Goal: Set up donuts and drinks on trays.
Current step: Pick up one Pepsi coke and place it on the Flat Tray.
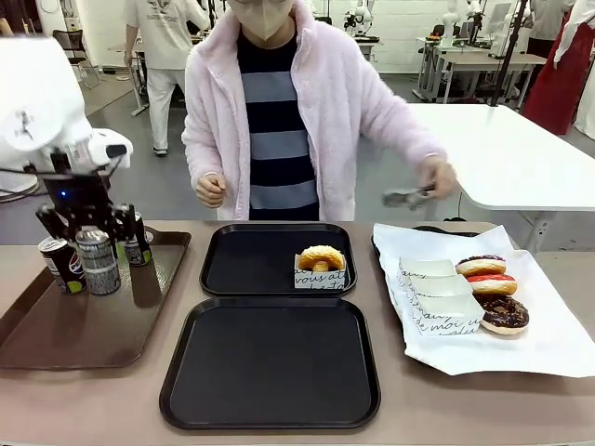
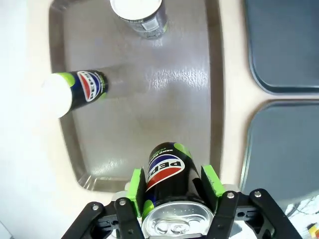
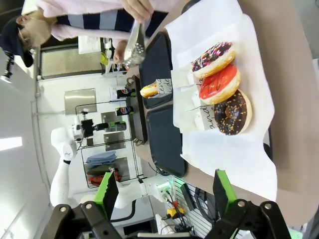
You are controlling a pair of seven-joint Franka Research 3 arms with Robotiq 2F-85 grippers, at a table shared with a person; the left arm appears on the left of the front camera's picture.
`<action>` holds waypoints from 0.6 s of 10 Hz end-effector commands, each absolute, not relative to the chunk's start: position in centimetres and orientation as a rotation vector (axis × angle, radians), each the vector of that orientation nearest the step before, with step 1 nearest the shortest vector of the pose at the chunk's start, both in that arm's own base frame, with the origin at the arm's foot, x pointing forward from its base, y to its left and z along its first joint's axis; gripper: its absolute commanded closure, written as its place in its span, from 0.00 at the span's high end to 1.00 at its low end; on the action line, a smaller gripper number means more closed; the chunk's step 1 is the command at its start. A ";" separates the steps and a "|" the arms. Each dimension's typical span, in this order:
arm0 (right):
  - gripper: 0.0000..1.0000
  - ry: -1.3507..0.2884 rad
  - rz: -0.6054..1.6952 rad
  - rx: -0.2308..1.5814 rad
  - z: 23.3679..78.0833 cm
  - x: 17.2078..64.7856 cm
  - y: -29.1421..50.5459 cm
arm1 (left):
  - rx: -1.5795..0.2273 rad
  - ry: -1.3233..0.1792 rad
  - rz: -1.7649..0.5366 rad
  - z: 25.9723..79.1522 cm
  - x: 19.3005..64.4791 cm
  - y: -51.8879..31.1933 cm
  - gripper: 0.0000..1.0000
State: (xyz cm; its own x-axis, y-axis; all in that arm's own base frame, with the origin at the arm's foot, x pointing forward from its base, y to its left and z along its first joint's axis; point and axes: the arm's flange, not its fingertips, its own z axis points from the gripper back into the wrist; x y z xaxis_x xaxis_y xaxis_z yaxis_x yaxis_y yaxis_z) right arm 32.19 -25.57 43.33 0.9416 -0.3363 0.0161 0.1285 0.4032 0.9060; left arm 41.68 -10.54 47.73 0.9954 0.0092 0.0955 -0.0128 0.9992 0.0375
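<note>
Two black trays (image 1: 270,367), one glazed donut (image 1: 321,257) on the far one. Left wrist: left hand (image 2: 174,181) clasps an upright cola can (image 2: 167,172) above the brown tray (image 2: 149,114); a loose grip might drop it. Right wrist: right hand (image 3: 164,186) spread, empty.

grey can (image 2: 144,25) cut at top | brown tray (image 1: 84,334) L corner cropped

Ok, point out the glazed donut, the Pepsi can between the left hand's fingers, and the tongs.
Glazed donut (image 1: 321,253), front view, glazed top of ring.
Pepsi can (image 2: 164,172), left wrist view, on its round logo.
Tongs (image 1: 405,197), front view, metal arms.
</note>
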 end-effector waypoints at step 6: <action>1.00 -0.219 -0.290 1.135 43.2 32.2 -25.5 | 0.039 -0.138 -0.010 51.4 40.4 -10.6 0.00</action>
State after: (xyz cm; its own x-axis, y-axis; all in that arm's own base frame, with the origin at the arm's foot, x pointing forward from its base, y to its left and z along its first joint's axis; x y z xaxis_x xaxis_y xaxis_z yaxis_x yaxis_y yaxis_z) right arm 32.18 -25.57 43.33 0.9416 -0.3364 0.0159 0.1287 0.4030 0.9061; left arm 40.30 -10.35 51.34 0.9901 -0.0375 0.1349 0.0309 0.9982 0.0511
